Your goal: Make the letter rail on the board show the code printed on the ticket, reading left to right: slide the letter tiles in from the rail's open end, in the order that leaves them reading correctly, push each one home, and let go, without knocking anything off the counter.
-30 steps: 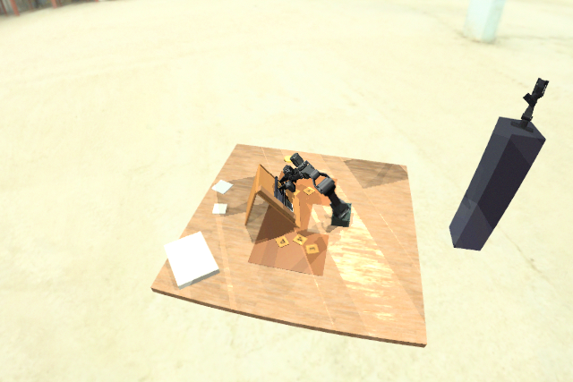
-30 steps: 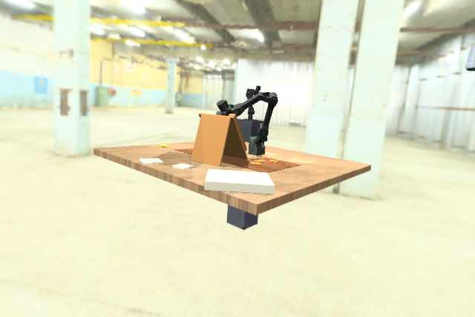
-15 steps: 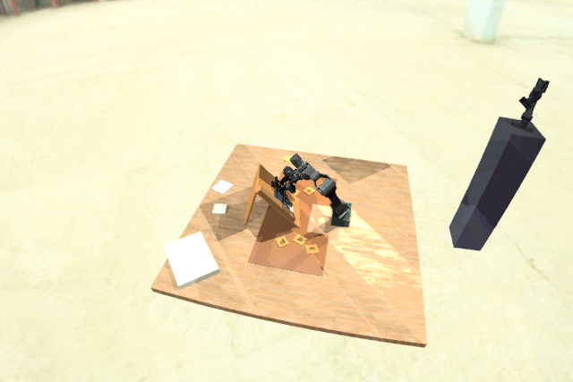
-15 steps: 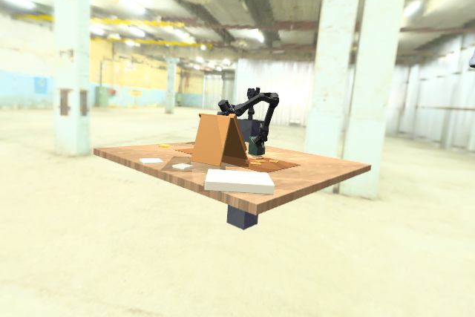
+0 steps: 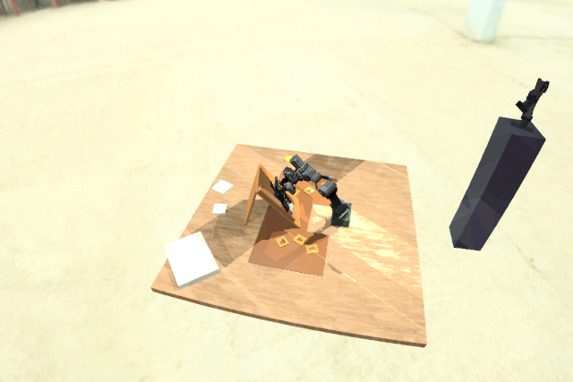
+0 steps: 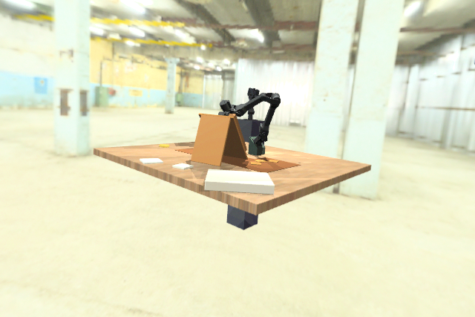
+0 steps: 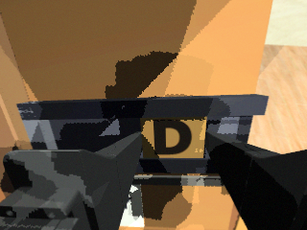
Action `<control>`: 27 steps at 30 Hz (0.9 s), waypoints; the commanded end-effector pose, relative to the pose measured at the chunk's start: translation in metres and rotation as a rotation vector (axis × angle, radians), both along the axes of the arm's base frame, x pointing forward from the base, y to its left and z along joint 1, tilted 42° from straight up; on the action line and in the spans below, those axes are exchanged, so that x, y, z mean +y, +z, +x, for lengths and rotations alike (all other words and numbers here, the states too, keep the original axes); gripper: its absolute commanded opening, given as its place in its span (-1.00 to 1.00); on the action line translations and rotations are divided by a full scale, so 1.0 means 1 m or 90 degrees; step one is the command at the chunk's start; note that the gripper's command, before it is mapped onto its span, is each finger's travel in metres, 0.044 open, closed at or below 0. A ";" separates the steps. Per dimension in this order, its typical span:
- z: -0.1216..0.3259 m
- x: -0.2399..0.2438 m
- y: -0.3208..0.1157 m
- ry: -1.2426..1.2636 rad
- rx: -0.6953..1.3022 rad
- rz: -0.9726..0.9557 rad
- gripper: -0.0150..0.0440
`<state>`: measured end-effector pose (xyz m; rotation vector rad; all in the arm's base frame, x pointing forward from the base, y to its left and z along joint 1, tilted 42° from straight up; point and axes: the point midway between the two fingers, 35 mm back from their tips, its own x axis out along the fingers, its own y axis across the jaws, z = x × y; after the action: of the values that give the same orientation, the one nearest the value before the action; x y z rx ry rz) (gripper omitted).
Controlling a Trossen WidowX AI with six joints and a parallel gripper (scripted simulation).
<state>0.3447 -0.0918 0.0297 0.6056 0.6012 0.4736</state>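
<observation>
My gripper (image 7: 172,135) (image 5: 279,186) is shut on the yellow D tile (image 7: 196,126). The letter is upright in the wrist view, and the tile lies between the dark bars of the letter rail (image 7: 86,108), nearer the rail's right end. No other tile shows in the visible part of the rail. The rail is on the sloping orange board (image 7: 96,38) (image 5: 265,178) (image 6: 211,139). A white patch (image 7: 135,218) shows below the rail, partly hidden by the left finger; no code can be read. Letter tiles (image 5: 281,241) (image 5: 299,239) (image 5: 312,249) lie on the brown mat (image 5: 268,256), with another tile (image 5: 308,191) behind.
A thick white slab (image 5: 192,258) (image 6: 240,182) lies near the counter's edge. Two thin white cards (image 5: 222,186) (image 5: 219,207) lie behind the board. A yellow object (image 5: 287,158) (image 6: 164,145) is at the far side. A dark pedestal (image 5: 497,183) with another arm stands off the counter.
</observation>
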 end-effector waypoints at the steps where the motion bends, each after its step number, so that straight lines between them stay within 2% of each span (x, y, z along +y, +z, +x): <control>1: -0.002 0.003 0.002 -0.001 0.001 0.000 -0.49; 27: -0.005 0.013 0.011 -0.001 0.001 0.000 -0.49</control>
<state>0.3412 -0.0807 0.0393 0.6071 0.6020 0.4738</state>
